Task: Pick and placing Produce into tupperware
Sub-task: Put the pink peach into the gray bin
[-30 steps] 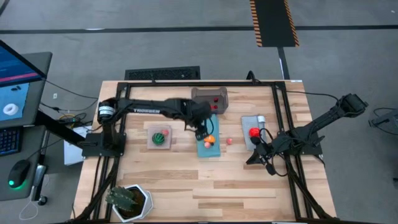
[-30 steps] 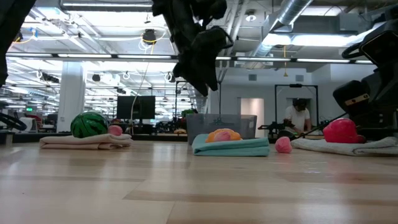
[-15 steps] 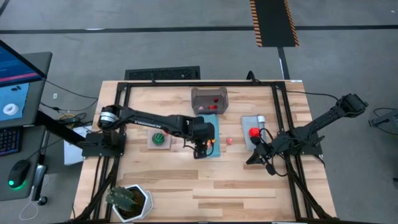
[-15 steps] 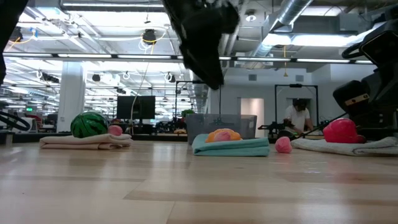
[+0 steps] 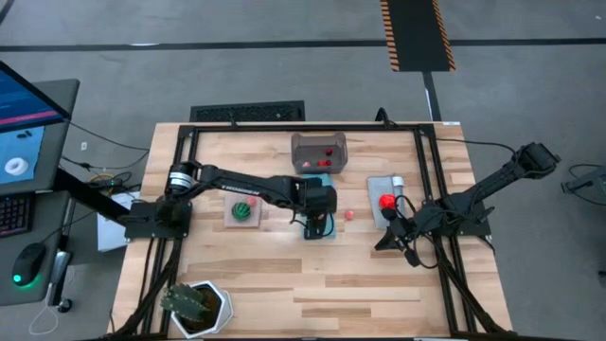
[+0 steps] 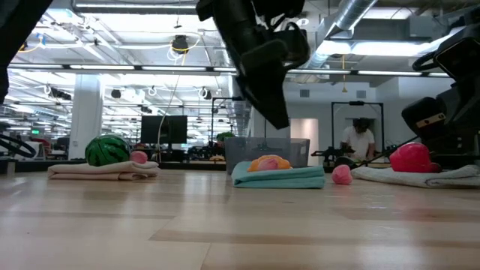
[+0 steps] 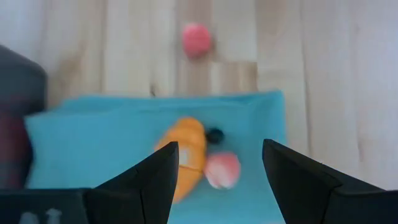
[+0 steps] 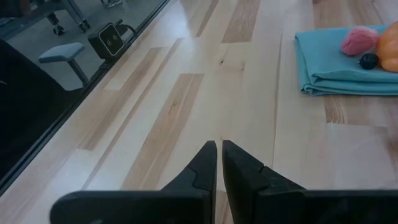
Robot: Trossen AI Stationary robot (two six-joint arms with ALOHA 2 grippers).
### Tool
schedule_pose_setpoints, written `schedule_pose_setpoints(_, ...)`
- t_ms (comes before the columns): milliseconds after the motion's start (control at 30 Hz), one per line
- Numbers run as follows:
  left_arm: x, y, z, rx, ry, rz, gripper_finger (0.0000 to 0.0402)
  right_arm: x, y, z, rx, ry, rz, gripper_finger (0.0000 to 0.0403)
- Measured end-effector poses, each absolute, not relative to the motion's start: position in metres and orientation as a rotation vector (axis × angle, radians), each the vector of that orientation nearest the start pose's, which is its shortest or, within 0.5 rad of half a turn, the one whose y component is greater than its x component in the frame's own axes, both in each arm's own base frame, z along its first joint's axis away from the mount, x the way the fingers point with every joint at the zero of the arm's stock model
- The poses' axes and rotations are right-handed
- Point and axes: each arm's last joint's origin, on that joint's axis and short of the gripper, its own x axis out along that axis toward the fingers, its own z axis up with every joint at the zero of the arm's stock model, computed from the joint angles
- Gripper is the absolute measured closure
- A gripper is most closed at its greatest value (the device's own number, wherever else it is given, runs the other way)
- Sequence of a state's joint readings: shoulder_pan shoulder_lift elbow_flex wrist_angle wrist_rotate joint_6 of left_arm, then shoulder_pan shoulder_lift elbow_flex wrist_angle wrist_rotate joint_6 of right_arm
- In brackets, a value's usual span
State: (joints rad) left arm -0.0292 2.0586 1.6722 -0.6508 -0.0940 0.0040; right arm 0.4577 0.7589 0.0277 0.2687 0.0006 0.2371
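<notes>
Left gripper (image 7: 217, 168) is held spread above the blue mat (image 7: 87, 137), where the pink piece is seen between its fingers, the orange produce partly behind the left finger, tupperware (image 5: 319, 152) lying beyond.

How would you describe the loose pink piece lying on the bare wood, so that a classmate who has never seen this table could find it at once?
Start at the wooden table and find the blue mat near its middle, under the left gripper, whose fingers are spread. Just beyond the mat's edge, towards the right arm's side, lies the small pink piece. Unlike the orange piece and the other pink piece, it lies directly on wood, on no mat.
</notes>
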Motion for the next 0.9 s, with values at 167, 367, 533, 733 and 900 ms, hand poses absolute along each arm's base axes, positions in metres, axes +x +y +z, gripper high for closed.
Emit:
schedule_pose_setpoints(167, 0.452, 0.000, 0.226, 0.069, 0.936, 0.071, 0.0177, 0.123, 0.061, 0.123, 0.122, 0.506, 0.392, 0.0353)
schedule_pose_setpoints(367, 0.456, 0.006, 0.228, 0.036, 0.893, 0.023, 0.0177, 0.123, 0.061, 0.123, 0.123, 0.504, 0.392, 0.0353)
schedule_pose_setpoints(533, 0.451, 0.004, 0.225, 0.025, 0.959, 0.004, 0.0178, 0.123, 0.061, 0.123, 0.123, 0.505, 0.392, 0.0353)
schedule_pose_setpoints(733, 0.455, -0.009, 0.237, 0.032, 0.859, -0.072, 0.0178, 0.123, 0.061, 0.123, 0.123, 0.504, 0.392, 0.0353)
schedule_pose_setpoints(900, 0.444, -0.012, 0.275, 0.036, 0.735, -0.133, 0.0178, 0.123, 0.061, 0.123, 0.122, 0.508, 0.391, 0.0353)
